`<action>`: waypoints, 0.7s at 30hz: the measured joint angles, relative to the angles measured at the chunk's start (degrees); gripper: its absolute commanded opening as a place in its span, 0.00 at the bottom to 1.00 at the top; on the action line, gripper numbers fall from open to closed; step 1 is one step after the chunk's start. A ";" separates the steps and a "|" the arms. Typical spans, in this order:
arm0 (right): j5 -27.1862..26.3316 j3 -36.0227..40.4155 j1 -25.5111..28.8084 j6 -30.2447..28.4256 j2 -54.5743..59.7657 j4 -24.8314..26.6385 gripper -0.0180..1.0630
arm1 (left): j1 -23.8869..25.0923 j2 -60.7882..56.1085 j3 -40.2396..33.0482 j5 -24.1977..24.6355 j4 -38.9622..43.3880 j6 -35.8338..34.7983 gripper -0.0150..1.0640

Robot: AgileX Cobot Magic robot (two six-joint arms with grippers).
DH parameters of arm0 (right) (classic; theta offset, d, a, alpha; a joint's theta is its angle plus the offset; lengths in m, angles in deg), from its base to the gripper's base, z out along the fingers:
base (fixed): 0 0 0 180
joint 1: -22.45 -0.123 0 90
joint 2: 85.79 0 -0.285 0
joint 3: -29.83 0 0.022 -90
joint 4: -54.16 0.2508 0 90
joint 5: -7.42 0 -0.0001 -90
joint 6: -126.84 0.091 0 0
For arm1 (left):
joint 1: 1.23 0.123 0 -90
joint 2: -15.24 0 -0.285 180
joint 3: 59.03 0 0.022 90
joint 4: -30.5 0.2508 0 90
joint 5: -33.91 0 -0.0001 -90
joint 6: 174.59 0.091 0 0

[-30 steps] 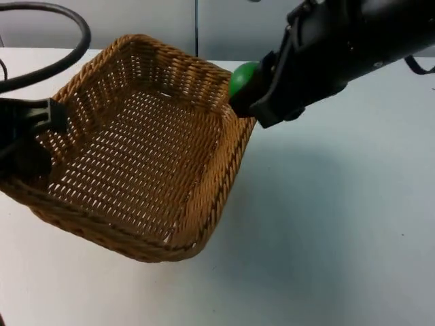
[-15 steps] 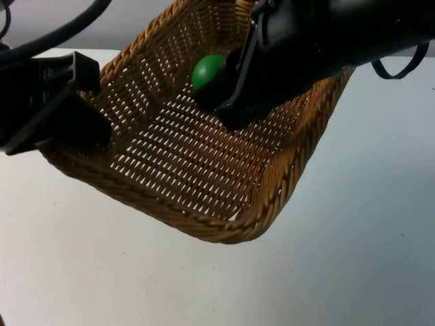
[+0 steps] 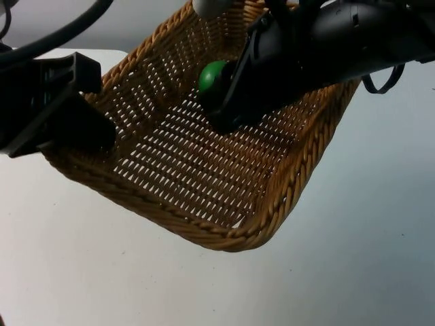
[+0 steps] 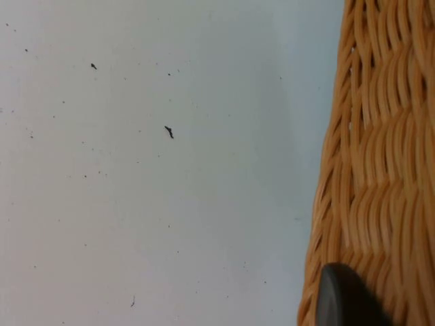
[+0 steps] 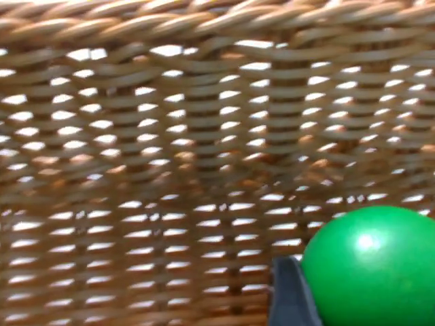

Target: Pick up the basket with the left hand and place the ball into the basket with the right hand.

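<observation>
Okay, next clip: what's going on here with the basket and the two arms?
The left gripper holds the wicker basket by its rim, lifted and tilted above the white table. The right gripper is reaching inside the basket with the green ball clamped between its fingers; the right wrist view shows the ball close against the basket's weave. The ball has not been released yet, so the placing step is not finished.

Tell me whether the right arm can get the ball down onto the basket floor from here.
Probably yes: the right gripper holds the green ball inside the basket, nothing lying beneath it on the weave.
</observation>
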 measured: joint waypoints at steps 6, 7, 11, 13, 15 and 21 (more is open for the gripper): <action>-0.67 0.00 0.00 0.00 0.14 1.98 0.41 | 0.00 0.00 0.00 0.00 0.00 0.00 0.01; -0.67 0.00 0.00 0.00 0.14 2.71 0.50 | 0.00 0.00 0.00 0.00 0.00 0.00 0.01; -1.08 0.00 0.00 0.10 0.14 4.00 0.68 | 0.00 0.00 0.00 0.12 0.00 0.00 0.01; -1.21 0.00 0.00 0.10 0.14 4.24 0.68 | 0.00 0.00 0.00 0.12 0.00 0.00 0.01; -1.31 -0.19 0.00 0.10 0.14 4.24 0.68 | 0.00 0.00 0.00 0.12 0.00 0.00 0.01; 3.60 -5.06 0.00 2.08 -0.11 4.47 0.68 | 0.00 0.00 0.00 0.12 0.00 0.00 0.01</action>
